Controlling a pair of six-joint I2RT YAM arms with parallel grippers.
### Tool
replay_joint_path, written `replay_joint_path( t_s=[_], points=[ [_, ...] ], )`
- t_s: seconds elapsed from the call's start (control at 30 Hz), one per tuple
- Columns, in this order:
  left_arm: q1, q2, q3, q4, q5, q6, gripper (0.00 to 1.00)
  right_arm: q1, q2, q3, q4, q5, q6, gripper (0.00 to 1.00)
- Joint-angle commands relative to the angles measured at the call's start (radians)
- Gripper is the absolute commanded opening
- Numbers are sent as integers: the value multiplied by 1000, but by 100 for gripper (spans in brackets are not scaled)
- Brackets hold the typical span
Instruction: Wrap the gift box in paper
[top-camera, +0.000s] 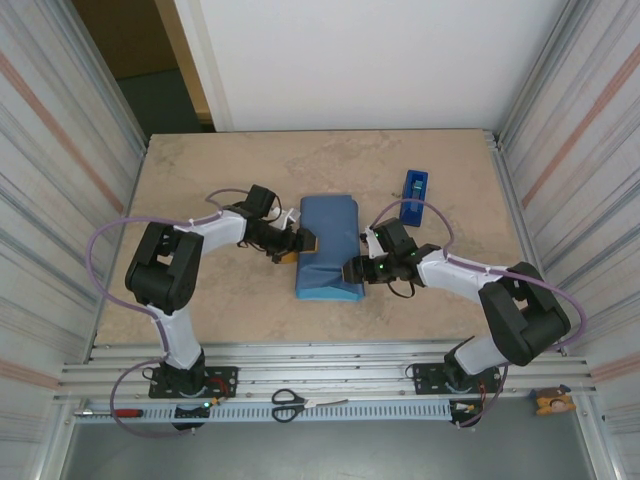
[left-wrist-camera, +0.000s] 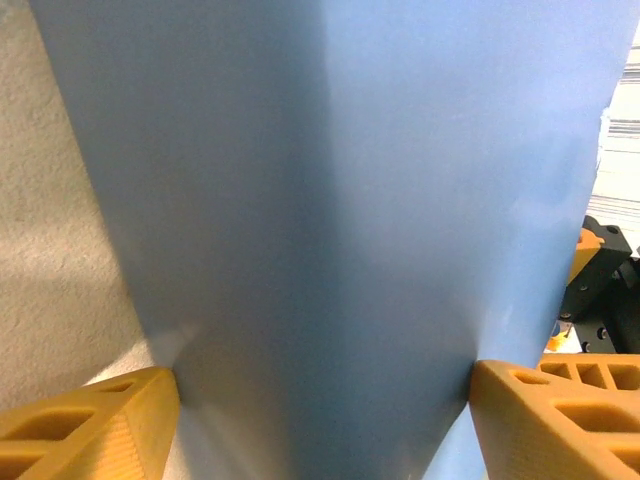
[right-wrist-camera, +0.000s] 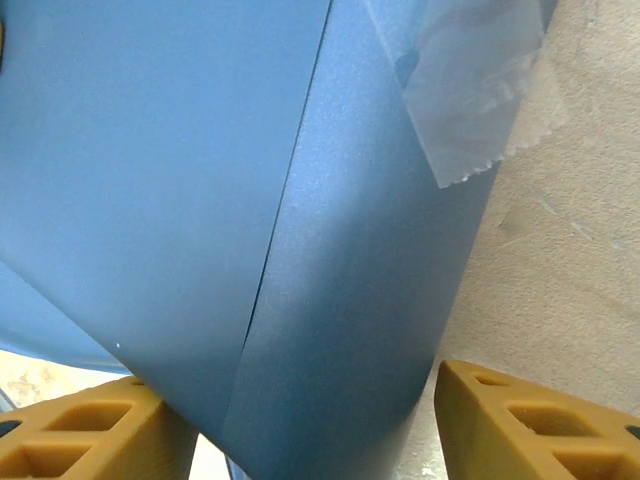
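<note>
The paper (top-camera: 328, 247) is lying as a folded bundle on the worktop (top-camera: 200, 180), directly between both pairs of fingers, its long axis running crosswise to them; the left fingers (left-wrist-camera: 90, 425) are standing wide astride its left flank; the right fingers (right-wrist-camera: 530, 420) are standing wide astride its right near corner; I cannot tell whether either pair is gripping.

Paper (top-camera: 328, 248) lies folded at mid-table (top-camera: 200, 170). Left gripper (top-camera: 300, 243) sits at its left edge, right gripper (top-camera: 351, 270) at its right near corner. Tape dispenser (top-camera: 414, 186) lies behind, to the right. Scissors (top-camera: 288, 404) lie on the near rail (top-camera: 400, 408).
</note>
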Motion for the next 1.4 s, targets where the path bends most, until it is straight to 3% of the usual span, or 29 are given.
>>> replay_joint_path(
  t_s=[0.0,0.4,0.77,1.1,1.37],
  points=[
    [-11,20,-23,19,-14,-31,75,0,-9,8,-9,85,-11,59],
    [-11,14,-7,28,-31,-57,74,14,-105,-4,-82,58,-81,66],
    [2,32,144,-37,-64,-54,87,15,-105,-21,-39,76,-86,64],
    [-2,124,155,-55,-44,-30,81,25,-97,-33,3,80,-84,61],
    [-5,114,130,-58,-59,-67,79,24,-132,-41,-20,81,-77,63]
  ],
)
